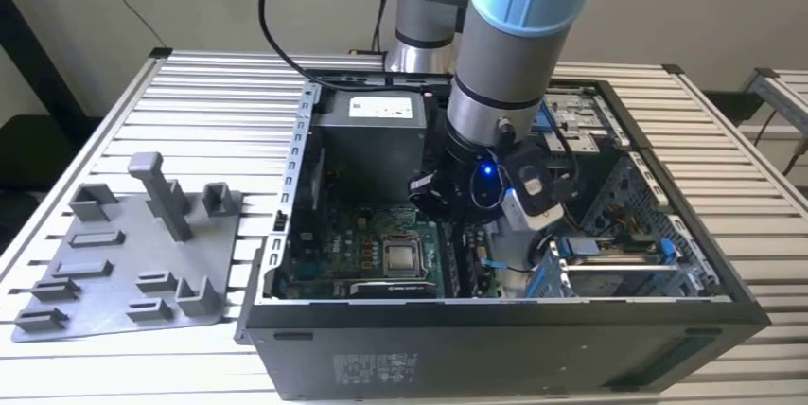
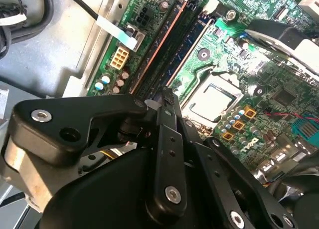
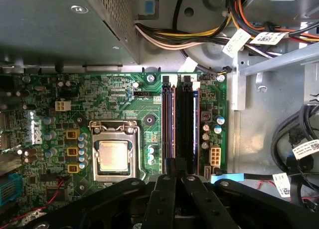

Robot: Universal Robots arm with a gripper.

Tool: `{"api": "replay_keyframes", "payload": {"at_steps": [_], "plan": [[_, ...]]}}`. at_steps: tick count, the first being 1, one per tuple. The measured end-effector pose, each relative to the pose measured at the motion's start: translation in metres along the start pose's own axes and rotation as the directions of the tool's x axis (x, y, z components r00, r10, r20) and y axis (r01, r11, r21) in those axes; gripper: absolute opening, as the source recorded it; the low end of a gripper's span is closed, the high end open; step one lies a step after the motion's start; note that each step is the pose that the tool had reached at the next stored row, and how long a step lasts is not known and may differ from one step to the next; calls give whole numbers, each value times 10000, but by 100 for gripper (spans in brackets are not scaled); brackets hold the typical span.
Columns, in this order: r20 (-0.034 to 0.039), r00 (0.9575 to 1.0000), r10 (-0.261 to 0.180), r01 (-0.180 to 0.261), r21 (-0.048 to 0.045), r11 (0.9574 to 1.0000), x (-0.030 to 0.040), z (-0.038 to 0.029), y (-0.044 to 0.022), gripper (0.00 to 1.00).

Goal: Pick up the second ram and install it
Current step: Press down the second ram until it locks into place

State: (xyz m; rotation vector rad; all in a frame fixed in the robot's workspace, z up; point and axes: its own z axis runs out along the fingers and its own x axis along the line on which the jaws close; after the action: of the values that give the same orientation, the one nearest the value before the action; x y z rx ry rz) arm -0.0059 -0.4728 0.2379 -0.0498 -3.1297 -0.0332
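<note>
Slatted counter [image 1: 189, 83] under the open case [image 1: 505, 329], and I'm on the install step: my hand [image 3: 175, 164], fingers together, hovers at the end of the second ram [image 3: 184, 119] lying along its socket beside the processor [image 3: 113, 156], which I reckon wants a straight, even press.
</note>
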Motion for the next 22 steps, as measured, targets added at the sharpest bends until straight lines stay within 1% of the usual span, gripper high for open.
{"api": "replay_keyframes", "payload": {"at_steps": [3, 6, 8, 10, 12, 14, 18, 22], "plan": [[-2, 10000, -64, 64, 0, 10000, 0, 0, 0, 11], [-10, 9992, -407, 407, 4, 9992, 1, -1, 0, 11], [-18, 9970, -777, 777, 7, 9970, 0, -1, 0, 11], [-25, 9935, -1135, 1135, 11, 9935, 0, -1, 0, 11], [-33, 9888, -1491, 1491, 13, 9888, 0, 0, 0, 11], [-41, 9828, -1845, 1845, 15, 9828, 0, 0, 0, 11], [-57, 9686, -2486, 2487, 21, 9686, 0, -5, 0, 11], [-67, 9554, -2952, 2952, 22, 9554, 0, -31, 1, 11]]}}
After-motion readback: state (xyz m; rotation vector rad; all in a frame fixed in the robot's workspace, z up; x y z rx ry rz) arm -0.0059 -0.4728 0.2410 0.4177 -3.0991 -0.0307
